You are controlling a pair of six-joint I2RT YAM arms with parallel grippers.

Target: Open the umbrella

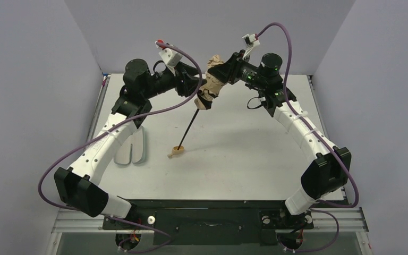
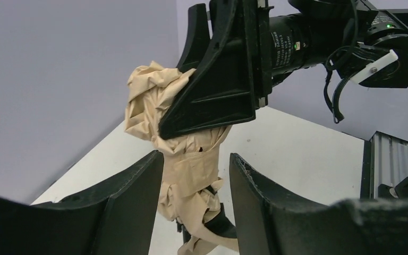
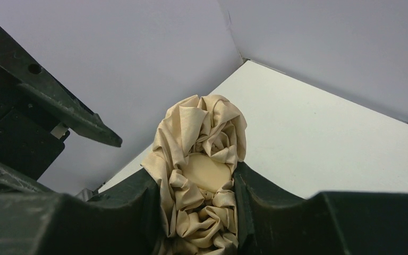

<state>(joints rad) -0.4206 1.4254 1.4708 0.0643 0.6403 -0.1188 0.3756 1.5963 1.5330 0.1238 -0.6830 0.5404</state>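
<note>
The umbrella is held in the air at the back centre, its tan canopy still bundled. Its thin black shaft slants down to the left, ending in the small tan handle just above the table. My right gripper is shut on the top end of the canopy, with crumpled fabric squeezed between its fingers. My left gripper is open around the lower part of the bundle. Its left finger touches the fabric, and its right finger stands apart from it.
A pale grey-green soft sleeve lies flat on the table under the left arm. Grey walls close in the table on the left, back and right. The right arm's black fingers show just above the left gripper in the left wrist view.
</note>
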